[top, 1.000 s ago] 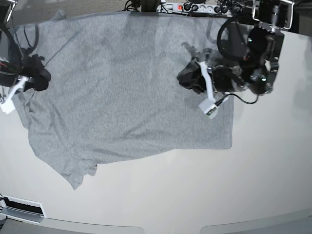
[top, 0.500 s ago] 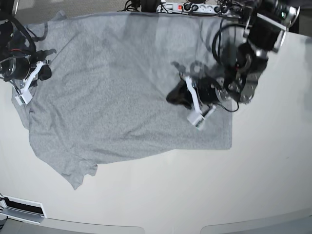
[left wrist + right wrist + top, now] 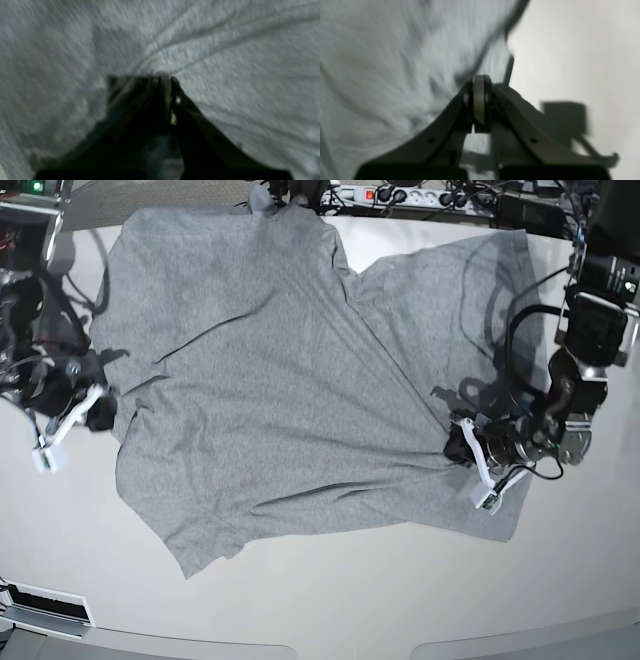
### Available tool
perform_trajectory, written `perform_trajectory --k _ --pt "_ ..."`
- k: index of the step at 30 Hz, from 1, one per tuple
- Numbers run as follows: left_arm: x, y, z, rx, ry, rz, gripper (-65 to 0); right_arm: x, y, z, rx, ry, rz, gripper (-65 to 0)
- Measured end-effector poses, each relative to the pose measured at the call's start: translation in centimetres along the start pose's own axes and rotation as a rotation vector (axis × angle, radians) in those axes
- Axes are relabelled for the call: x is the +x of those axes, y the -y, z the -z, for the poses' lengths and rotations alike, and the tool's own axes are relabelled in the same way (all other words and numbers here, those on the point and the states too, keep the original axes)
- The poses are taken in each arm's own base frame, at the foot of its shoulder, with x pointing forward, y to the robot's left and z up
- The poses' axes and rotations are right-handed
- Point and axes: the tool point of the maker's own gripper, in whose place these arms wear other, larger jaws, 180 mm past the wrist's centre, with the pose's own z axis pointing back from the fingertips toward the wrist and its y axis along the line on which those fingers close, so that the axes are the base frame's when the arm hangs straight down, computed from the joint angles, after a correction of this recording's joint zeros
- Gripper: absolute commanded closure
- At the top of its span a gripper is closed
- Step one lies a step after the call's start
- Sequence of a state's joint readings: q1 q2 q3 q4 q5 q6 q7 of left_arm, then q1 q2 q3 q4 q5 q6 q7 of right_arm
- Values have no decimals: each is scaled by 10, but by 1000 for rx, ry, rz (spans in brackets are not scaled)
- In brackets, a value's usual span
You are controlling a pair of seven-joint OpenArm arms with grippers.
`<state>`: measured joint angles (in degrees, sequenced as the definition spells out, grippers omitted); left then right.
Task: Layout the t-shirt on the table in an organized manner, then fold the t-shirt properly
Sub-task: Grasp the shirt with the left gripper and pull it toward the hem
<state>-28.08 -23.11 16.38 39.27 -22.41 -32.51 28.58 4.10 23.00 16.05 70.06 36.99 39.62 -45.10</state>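
The t-shirt point(image 3: 270, 380) lies spread, plain grey side up, over most of the table's depth, reaching from the far edge well past the middle, with one sleeve trailing toward the near left corner and wrinkles running diagonally across it toward the right side. The left gripper point(image 3: 462, 446) sits low at the shirt's right-hand margin, its jaws pressed together on a pinch of cloth; the left wrist view shows folds fanning out from the closed tips point(image 3: 165, 78), which suggests the fabric is under tension there. The right gripper point(image 3: 100, 412) is at the shirt's left margin, near the left edge of the table, and its jaws are likewise closed, but empty, above the hem where cloth meets bare table point(image 3: 480, 80). Holding one margin this way looks meant to draw the shirt flat with the left arm, so the layout step appears under way, with folding not yet begun. The risk I judge is cloth slipping from a thin pinch.
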Motion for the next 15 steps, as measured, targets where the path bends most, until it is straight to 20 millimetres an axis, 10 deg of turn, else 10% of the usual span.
perform_trajectory --k 7,15 --pt "-7 49 -9 -256 -88 -92 0 2 -32 -8 189 -60 109 0" --pt "9 11 -39 -214 38 -231 0 -28 -44 -25 291 -104 200 0"
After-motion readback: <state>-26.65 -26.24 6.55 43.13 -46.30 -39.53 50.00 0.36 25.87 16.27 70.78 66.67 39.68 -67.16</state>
